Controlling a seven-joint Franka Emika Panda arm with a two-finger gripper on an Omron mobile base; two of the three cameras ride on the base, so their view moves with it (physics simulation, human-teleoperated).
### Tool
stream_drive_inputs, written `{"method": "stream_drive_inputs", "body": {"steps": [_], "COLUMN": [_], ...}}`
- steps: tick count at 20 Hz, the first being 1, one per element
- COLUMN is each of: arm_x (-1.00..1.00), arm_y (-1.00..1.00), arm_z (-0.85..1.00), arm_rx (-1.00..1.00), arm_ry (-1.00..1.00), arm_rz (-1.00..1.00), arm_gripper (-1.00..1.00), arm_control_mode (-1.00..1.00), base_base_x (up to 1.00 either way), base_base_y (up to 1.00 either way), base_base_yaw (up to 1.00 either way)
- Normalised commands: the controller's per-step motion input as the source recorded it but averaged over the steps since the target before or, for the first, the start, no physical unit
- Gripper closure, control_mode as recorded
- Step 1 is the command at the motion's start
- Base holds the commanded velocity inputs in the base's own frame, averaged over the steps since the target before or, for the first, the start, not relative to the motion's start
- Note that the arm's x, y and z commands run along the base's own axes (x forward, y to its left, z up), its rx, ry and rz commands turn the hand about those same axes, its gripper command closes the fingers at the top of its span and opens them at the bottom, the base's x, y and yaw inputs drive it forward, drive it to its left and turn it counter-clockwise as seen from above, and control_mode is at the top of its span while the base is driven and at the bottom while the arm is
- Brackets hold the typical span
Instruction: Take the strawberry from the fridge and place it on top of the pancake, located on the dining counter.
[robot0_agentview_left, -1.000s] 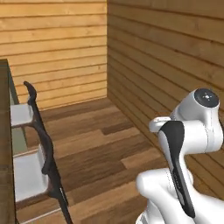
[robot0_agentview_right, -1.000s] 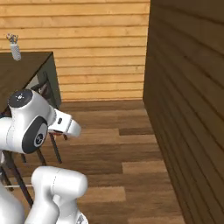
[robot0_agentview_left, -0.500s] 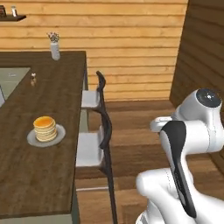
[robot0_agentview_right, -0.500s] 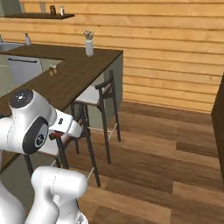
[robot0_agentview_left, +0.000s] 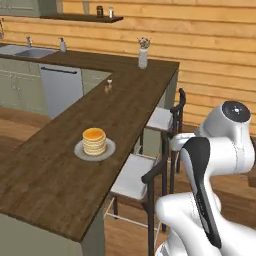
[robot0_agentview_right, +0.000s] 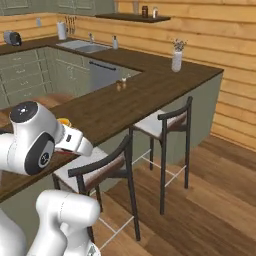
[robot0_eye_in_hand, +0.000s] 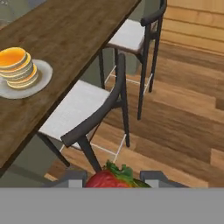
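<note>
In the hand view my gripper (robot0_eye_in_hand: 109, 181) is shut on the strawberry (robot0_eye_in_hand: 106, 178), a red fruit with green leaves held between the two dark fingertips (robot0_eye_in_hand: 70, 179). The pancake (robot0_agentview_left: 94, 141) is a golden stack on a round grey plate (robot0_agentview_left: 107, 149), standing on the dining counter (robot0_agentview_left: 60, 175) ahead and to my left. From the hand, the pancake (robot0_eye_in_hand: 15, 68) lies at upper left on the dark wood top (robot0_eye_in_hand: 74, 30), well apart from the gripper, which hangs over a stool beside the counter. The fridge is out of view.
Two dark stools with pale seats (robot0_agentview_left: 135, 177) (robot0_agentview_left: 162, 117) line the counter's near side, between me and the plate. A white vase (robot0_agentview_left: 143, 57) and small shakers (robot0_agentview_left: 107, 86) stand farther along. The wall counter with sink (robot0_agentview_left: 30, 51) is behind. Open wood floor (robot0_agentview_right: 200, 190) lies to the right.
The base has turned, so both base views swung from the wooden wall corner round to the dining counter; the pancake and stools came into view. The arm's pose looks unchanged.
</note>
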Motion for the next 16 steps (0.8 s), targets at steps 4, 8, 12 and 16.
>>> {"method": "stream_drive_inputs", "body": {"steps": [4, 8, 12, 16], "arm_x": [0.00, 0.00, 0.00, 0.00], "arm_y": [0.00, 0.00, 0.00, 0.00], "arm_z": [0.00, 0.00, 0.00, 0.00], "arm_rx": [0.00, 0.00, 0.00, 0.00], "arm_ry": [0.00, 0.00, 0.00, 0.00], "arm_rz": [0.00, 0.00, 0.00, 0.00], "arm_gripper": [1.00, 1.00, 1.00, 1.00], "arm_control_mode": [1.00, 1.00, 1.00, 1.00], "base_base_x": [0.48, 0.21, 0.00, 0.00], "base_base_y": [-0.66, -0.86, -0.97, -1.00], "base_base_yaw": [0.70, 0.72, 0.72, 0.67]}}
